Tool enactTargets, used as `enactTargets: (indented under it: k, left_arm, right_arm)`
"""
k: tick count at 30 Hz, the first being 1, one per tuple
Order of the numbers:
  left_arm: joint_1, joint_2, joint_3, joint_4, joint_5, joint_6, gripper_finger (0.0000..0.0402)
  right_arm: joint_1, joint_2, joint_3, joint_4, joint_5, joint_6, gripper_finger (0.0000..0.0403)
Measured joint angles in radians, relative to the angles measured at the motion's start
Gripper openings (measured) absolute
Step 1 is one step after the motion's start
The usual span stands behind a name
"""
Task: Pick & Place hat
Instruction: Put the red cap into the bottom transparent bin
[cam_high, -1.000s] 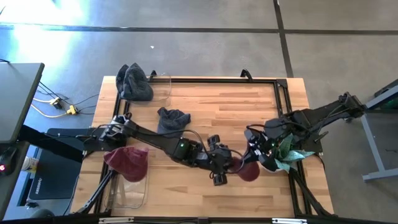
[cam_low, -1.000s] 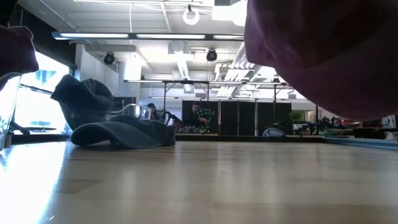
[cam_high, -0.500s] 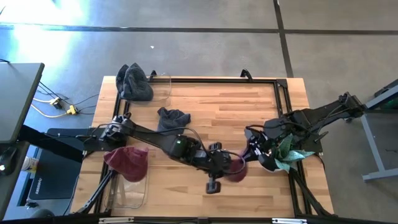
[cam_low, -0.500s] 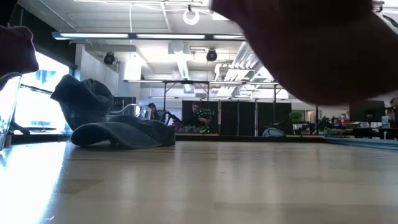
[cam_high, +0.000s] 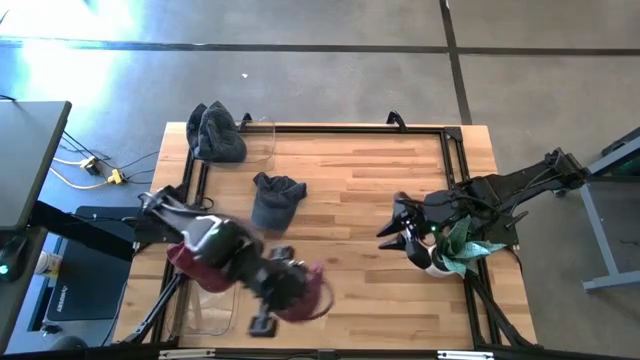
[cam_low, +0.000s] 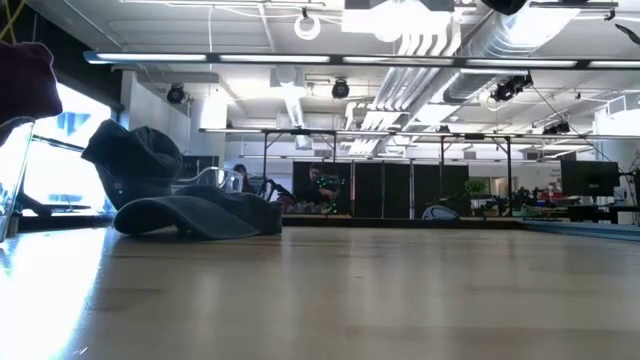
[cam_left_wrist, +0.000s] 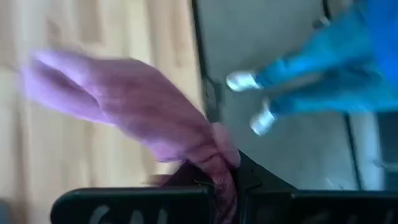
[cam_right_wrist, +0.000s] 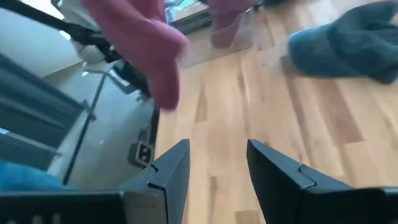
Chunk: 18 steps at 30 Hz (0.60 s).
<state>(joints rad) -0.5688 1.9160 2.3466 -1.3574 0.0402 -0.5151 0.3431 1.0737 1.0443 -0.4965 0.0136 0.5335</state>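
The left gripper (cam_high: 290, 290) pinches a maroon hat (cam_high: 310, 292) just beside the clear bin (cam_high: 205, 315). The right gripper (cam_high: 392, 228), fingers spread and empty, hovers well away from that bin, to the right of a grey cap (cam_high: 276, 196).

Bright daylight glares on the floor (cam_high: 60, 70) past the surface's (cam_high: 350, 170) far left corner. Both wrist views are motion-blurred; the left arm (cam_high: 230, 262) smears overhead.
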Motion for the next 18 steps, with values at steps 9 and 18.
enactTargets:
  k: [9, 18]
  left_arm:
    - [-0.13, -0.079, 0.008, -0.215, 0.063, -0.265, 0.0]
    - [-0.312, -0.196, -0.047, -0.213, -0.047, -0.385, 0.0]
  right_arm:
    - [-0.003, 0.0, 0.0, 0.001, 0.108, 0.04, 0.0156]
    - [-0.003, 0.001, 0.0, 0.007, 0.215, 0.117, 0.0156]
